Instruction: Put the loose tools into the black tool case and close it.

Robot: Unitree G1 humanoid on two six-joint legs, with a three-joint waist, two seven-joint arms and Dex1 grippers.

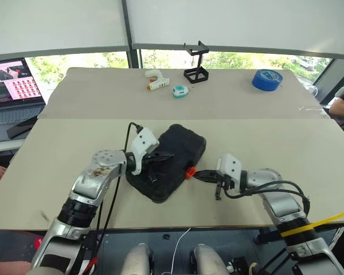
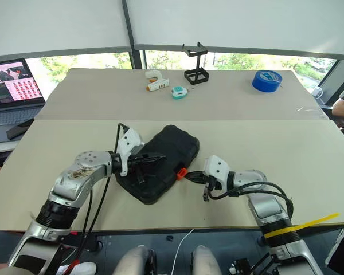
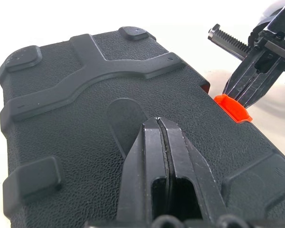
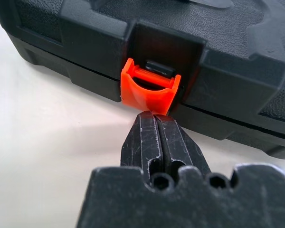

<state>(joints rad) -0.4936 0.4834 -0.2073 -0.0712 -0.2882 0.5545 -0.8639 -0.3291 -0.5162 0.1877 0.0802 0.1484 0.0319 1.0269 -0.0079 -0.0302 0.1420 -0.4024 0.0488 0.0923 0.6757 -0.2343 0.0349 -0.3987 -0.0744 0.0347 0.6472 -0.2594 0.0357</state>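
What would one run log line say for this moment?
case: lid down | latch: sticking out, not flush | left gripper: shut, on lid | right gripper: shut, tips at latch | table: loose tools at far side

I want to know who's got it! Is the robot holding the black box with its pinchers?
No, nothing is held. The left end effector is shut, pressing on the black tool case lid; the right end effector is shut, tips at the orange latch.

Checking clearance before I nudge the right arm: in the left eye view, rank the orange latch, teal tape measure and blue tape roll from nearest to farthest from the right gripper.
1. Orange latch: at the right gripper's tips, on the case edge.
2. Teal tape measure: far table, near the middle.
3. Blue tape roll: far right corner, about as far; too close to call.
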